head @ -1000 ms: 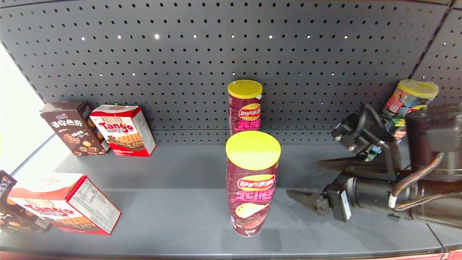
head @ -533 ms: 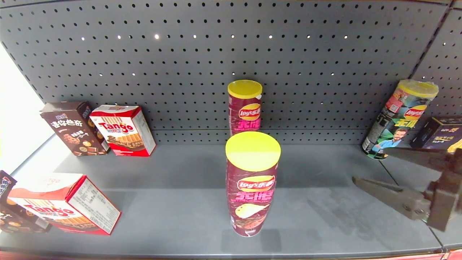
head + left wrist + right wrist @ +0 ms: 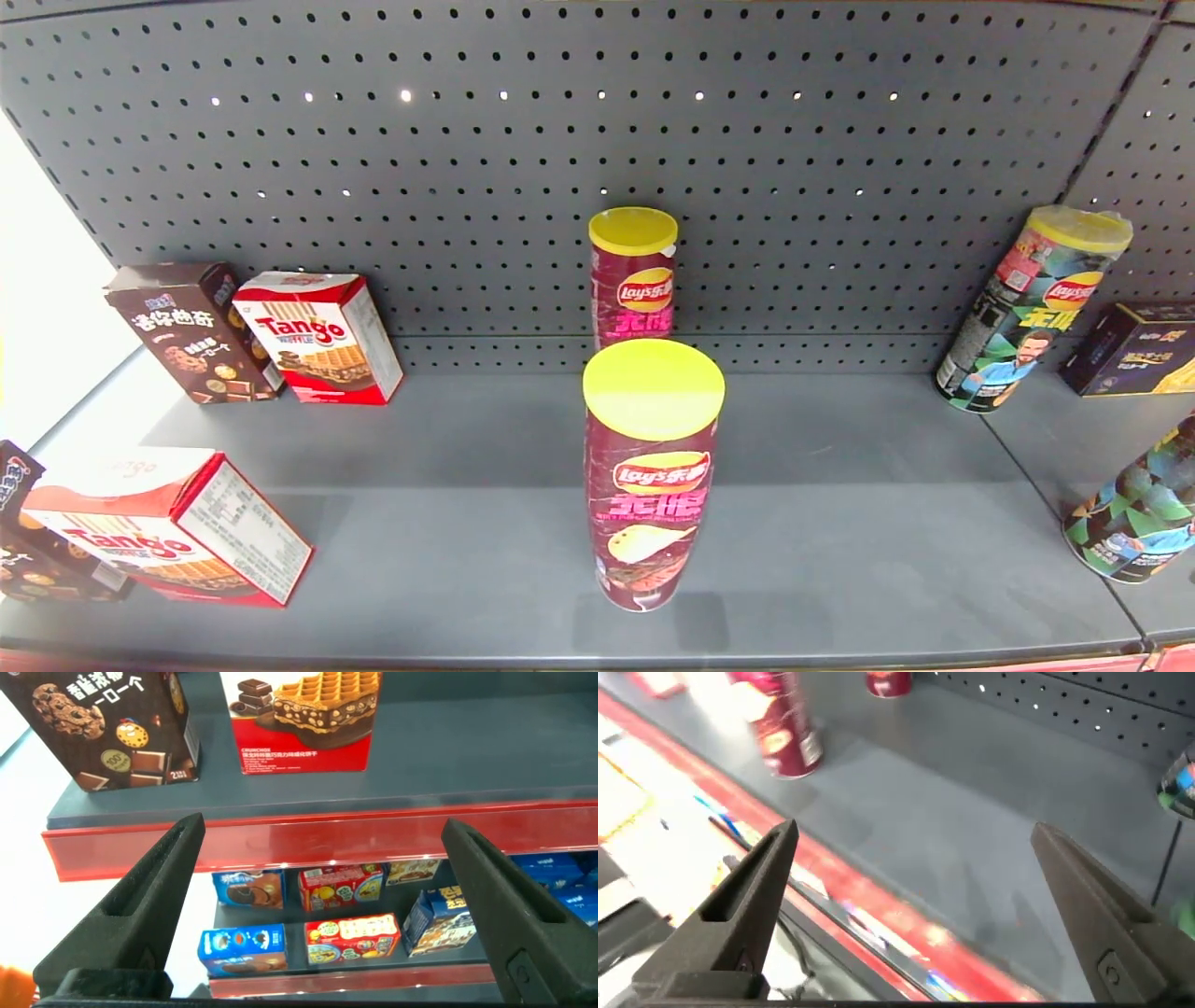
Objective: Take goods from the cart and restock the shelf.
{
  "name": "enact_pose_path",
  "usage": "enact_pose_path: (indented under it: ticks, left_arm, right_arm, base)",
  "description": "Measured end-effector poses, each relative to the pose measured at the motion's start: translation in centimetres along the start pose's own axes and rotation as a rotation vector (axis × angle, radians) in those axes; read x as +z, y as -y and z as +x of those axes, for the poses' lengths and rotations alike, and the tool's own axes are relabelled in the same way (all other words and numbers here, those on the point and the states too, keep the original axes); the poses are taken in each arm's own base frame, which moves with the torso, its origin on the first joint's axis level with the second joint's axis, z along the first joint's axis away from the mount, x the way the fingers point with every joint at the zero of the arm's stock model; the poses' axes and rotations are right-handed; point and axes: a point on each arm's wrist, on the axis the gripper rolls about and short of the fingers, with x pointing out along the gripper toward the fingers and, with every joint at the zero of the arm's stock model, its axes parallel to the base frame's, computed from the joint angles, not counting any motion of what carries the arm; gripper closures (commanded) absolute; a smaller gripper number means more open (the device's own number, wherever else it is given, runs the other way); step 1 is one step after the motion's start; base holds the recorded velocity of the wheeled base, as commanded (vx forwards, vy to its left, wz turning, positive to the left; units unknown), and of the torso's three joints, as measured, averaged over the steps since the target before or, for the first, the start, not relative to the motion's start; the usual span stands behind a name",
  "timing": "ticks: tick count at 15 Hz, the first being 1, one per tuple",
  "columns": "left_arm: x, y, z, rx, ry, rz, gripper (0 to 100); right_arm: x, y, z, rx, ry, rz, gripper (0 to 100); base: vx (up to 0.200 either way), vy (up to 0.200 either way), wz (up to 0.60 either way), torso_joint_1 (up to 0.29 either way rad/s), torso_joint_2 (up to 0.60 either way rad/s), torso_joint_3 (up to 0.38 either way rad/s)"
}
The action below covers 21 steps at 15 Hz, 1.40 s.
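We see the maroon chip can (image 3: 651, 476), yellow lid, upright at centre frame on the grey shelf (image 3: 448, 523), in front of a 2nd matching can (image 3: 633, 275) by the pegboard (image 3: 560, 140). Both claws gape wide, holding nothing: left gripper (image 3: 322, 829), right gripper (image 3: 915, 833).

Centre: blocked by two maroon chip cans in line, near can (image 3: 651, 476) by the front edge, far can (image 3: 633, 275) against the pegboard (image 3: 560, 140).
Left-centre: open shelf (image 3: 448, 523) floor from front edge to back, between the cans and the boxes.
Far left: closed by chocolate box (image 3: 191, 331) and wafer box (image 3: 319, 336), side by side.
Near left: taken by second wafer box (image 3: 168, 527).
Right-centre: broad bare floor, passable.
Right end: narrowed by green can (image 3: 1032, 308), dark box (image 3: 1134, 350), and nearer green can (image 3: 1134, 513).
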Motion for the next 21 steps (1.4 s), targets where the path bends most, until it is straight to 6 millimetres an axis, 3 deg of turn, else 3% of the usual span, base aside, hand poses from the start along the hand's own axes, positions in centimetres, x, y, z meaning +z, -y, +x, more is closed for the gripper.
enact_pose_path:
  ticks: [3,7,12,21]
  left_arm:
    - [0.0,0.0,0.0,0.0,0.0,0.0,0]
    - [0.0,0.0,0.0,-0.001,0.001,0.0,0]
    - [0.0,0.0,0.0,-0.001,0.002,0.0,0]
    - [0.0,0.0,0.0,0.001,0.003,0.0,0]
  right_arm:
    - [-4.0,-0.3,-2.6,0.025,0.049,0.004,0]
    - [-8.6,-0.6,-4.4,0.067,-0.004,0.029,0]
    - [-9.0,-0.8,-4.9,-0.004,0.048,0.039,0]
    - [-8.6,-1.8,-3.8,-0.622,-0.072,0.114,0]
  base:
    - [0.0,0.0,0.0,0.0,0.0,0.0]
    - [0.0,0.0,0.0,0.0,0.0,0.0]
    - [0.0,0.0,0.0,0.0,0.0,0.0]
    - [0.0,0.0,0.0,0.0,0.0,0.0]
